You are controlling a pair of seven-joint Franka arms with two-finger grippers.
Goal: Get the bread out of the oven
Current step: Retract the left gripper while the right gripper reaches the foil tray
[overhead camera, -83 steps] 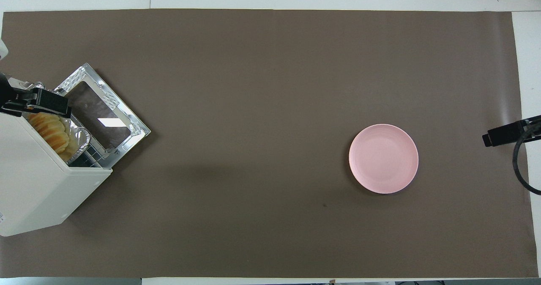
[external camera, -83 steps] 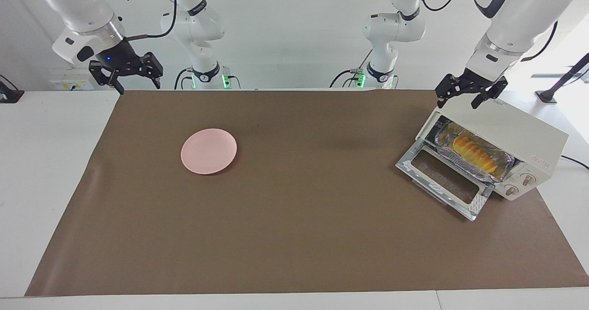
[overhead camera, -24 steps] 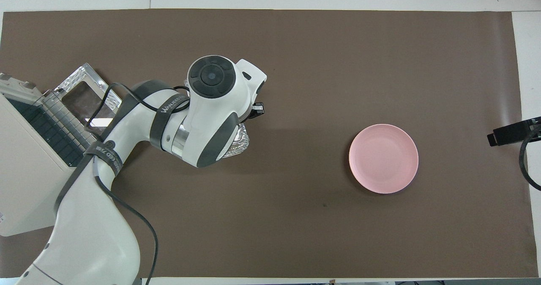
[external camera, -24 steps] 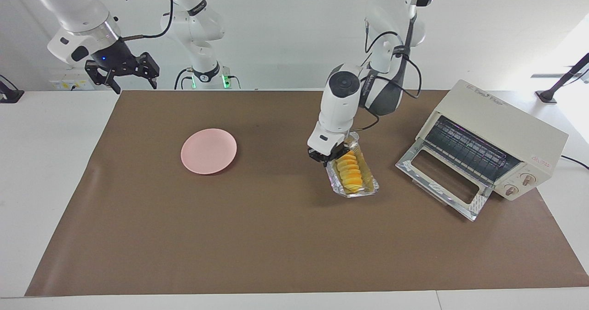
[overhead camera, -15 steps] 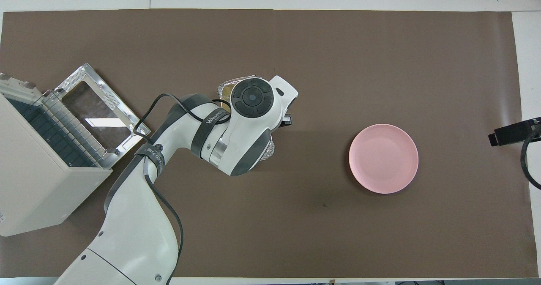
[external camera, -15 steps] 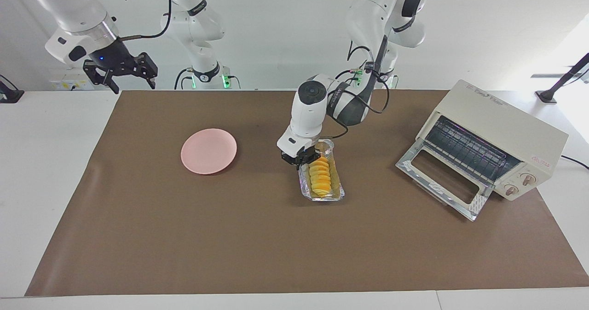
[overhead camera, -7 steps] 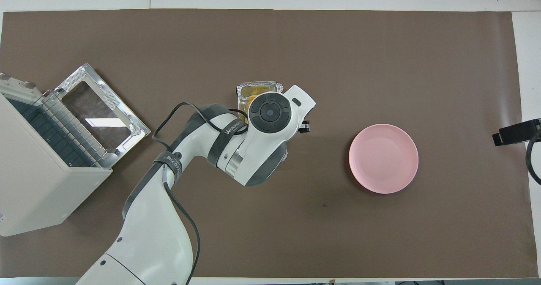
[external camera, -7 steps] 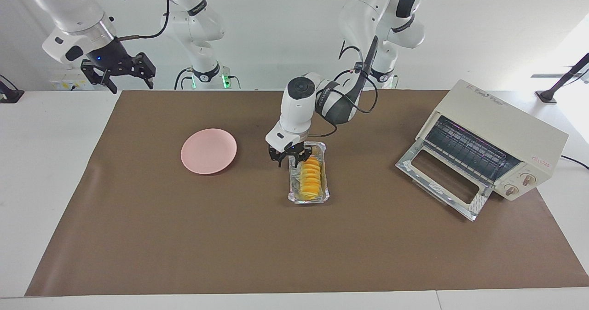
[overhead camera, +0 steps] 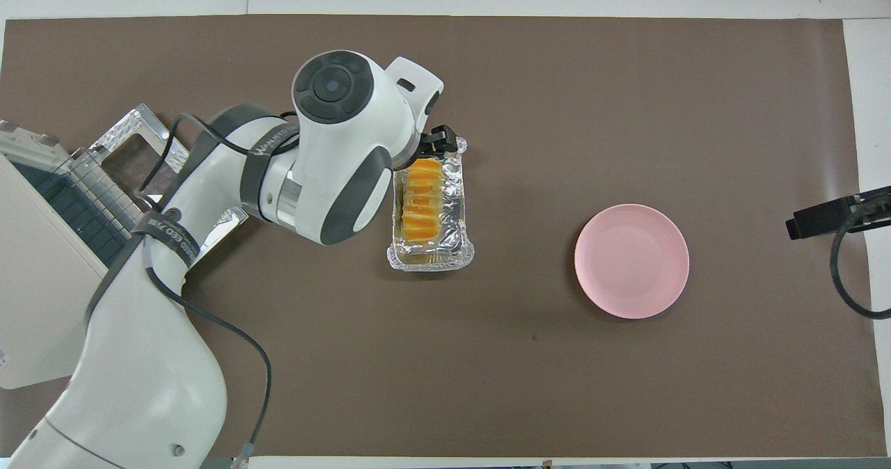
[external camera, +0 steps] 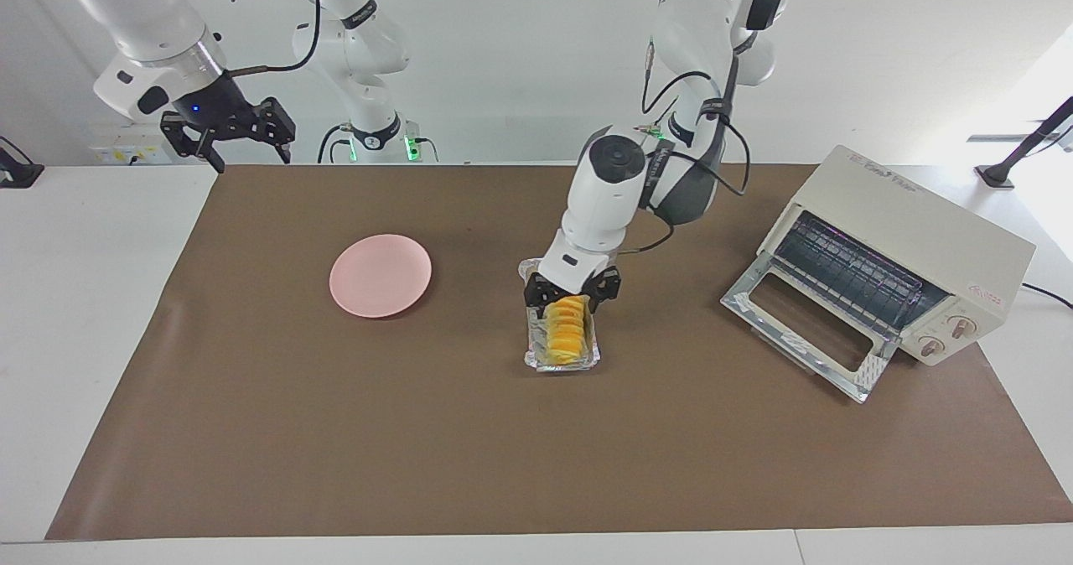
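Now the bread (external camera: pixel 566 330), a ridged golden-yellow loaf, lies in a crinkled foil tray (external camera: pixel 536 360) that sits on the brown mat (external camera: pixel 503 448) near the middle of the facing view, out of the oven and between the oven and the plate. In the overhead view the loaf (overhead camera: pixel 422 200) shows at the center of the frame, lengthwise in its tray (overhead camera: pixel 459 246). Over the end of the tray farther from the robots hangs the left pincer (external camera: pixel 572 293), its fingers spread wide, one on each side of the loaf's end and gripping nothing; the left arm bends down to it from the upper middle of the facing view. Toward the left arm's end of the counter, at the right of the facing view, stands the oven (external camera: pixel 914 238), cream-white, with its glass door (external camera: pixel 809 330) dropped open onto the mat and the bare wire rack (external camera: pixel 855 272) showing inside. A round pink plate (external camera: pixel 380 275) lies on the mat at the left of center in the facing view, well apart from the tray. At the upper left of that view the right pincer (external camera: pixel 230 142) waits in the air over the counter's edge, fingers wide and holding nothing.
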